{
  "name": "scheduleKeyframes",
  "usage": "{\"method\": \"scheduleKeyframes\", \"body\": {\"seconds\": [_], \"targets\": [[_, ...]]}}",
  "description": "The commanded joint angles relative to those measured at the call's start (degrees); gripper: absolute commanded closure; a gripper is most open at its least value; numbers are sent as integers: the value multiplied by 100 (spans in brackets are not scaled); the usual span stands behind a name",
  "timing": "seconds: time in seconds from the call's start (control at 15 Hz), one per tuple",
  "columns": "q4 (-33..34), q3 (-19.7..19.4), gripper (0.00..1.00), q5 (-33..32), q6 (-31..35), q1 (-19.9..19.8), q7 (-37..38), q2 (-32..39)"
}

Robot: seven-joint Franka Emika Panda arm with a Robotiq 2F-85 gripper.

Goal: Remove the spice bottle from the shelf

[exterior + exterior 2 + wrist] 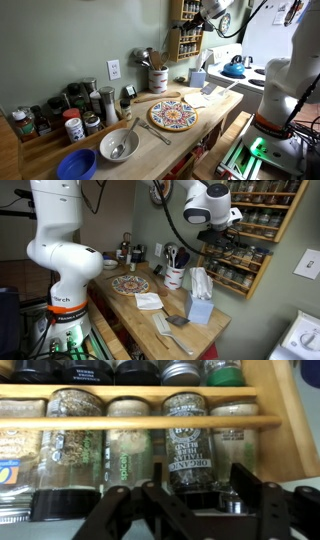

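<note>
Close wrist view: a light-brown wooden shelf (150, 422) holds a row of glass jars behind a thin rail. From the left, there is a jar (75, 445) of speckled green-brown herbs, then a jar (127, 450) of pale seasoning. Next is the spice bottle (188, 445), clear glass with a dark label in pale print, standing upright on this tier. The black claw (197, 510) is just in front of it, spread wide and gripping nothing. In both exterior views the shelf (171, 38) (282, 242) is mounted on the wall above the bench (215, 100).
</note>
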Motion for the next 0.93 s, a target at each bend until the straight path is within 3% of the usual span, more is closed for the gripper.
{"method": "scheduleKeyframes", "body": {"seconds": [0.0, 0.33, 0.4, 0.6, 0.87], "targets": [[221, -102, 27, 309, -223, 22, -171, 327], [346, -91, 36, 464, -268, -15, -217, 524], [354, -86, 47, 470, -255, -24, -215, 548], [400, -66, 68, 447, -216, -57, -196, 608], [351, -44, 68, 353, -130, -55, -180, 567]]}}
